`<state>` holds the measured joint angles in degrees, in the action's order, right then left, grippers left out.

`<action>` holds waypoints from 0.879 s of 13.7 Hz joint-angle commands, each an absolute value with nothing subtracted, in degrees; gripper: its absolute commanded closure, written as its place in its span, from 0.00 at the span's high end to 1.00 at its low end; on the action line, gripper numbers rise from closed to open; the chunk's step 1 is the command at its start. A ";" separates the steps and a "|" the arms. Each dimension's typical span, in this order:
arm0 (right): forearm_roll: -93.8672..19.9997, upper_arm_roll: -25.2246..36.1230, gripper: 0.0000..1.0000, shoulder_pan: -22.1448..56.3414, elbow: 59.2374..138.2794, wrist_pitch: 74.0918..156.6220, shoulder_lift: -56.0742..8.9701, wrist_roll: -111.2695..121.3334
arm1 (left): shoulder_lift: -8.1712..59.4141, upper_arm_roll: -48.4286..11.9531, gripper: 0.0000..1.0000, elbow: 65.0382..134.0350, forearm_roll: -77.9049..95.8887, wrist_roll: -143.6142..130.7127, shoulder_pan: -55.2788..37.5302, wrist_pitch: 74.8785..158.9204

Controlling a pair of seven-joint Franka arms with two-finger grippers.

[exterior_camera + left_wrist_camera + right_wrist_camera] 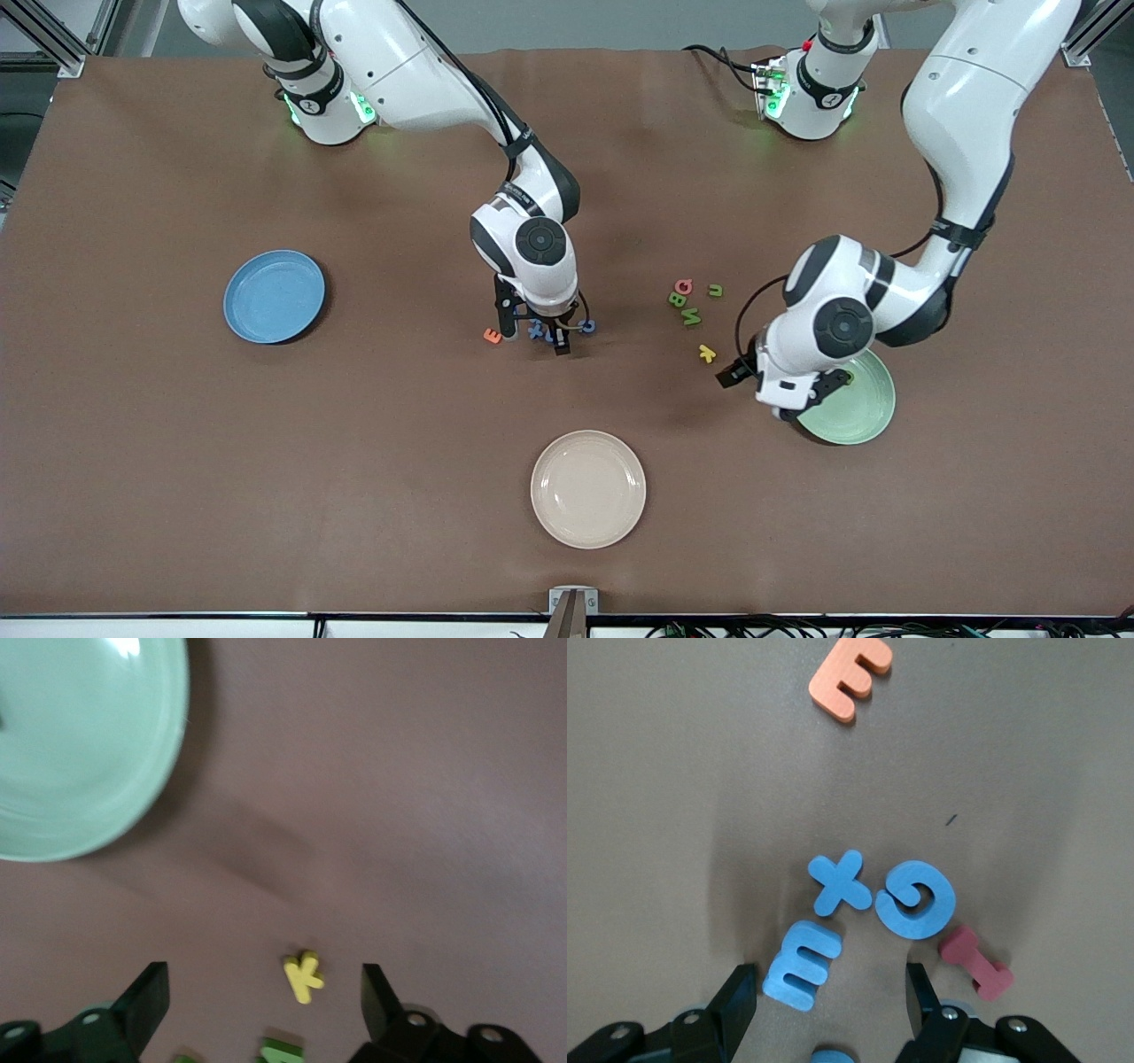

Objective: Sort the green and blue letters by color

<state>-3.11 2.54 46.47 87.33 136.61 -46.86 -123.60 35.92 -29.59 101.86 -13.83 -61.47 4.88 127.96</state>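
From the front view, the right gripper (561, 341) hangs low over a small cluster of letters near the middle of the table, its fingers spread and empty. The blue letters (537, 330) lie directly under it, with an orange E (493, 335) just beside them toward the right arm's end. The blue plate (274, 295) sits well apart, toward that same end of the table. The green letters (691, 315) lie in a loose group toward the left arm's end, together with a pink letter (683, 286), and a yellow K (707, 353) lies a little nearer the front edge than they do. The left gripper (769, 383) hovers over the table between the yellow K and the green plate (864, 403), which lies toward the left arm's end. A cream plate (588, 488) sits near the middle of the front edge.

In the left wrist view, the left gripper's fingers (146, 1001) are spread wide with nothing between them. The yellow K (303, 975) lies on the table below the gap, a green letter (282, 1051) shows partly at the frame's edge, and the green plate (133, 780) fills one corner.

In the right wrist view, the right gripper's fingers (737, 1003) stand apart, holding nothing. Between them lies a blue E (800, 964), touching a blue X (840, 882), which touches a blue G (916, 898). A red I (975, 962) lies against the G. The orange E (851, 676) lies apart from them.
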 commanded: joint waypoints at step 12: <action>4.48 3.08 0.25 47.02 84.99 135.79 -49.04 -124.63 | 32.52 -29.71 0.71 119.61 -24.61 -73.30 -1.75 144.14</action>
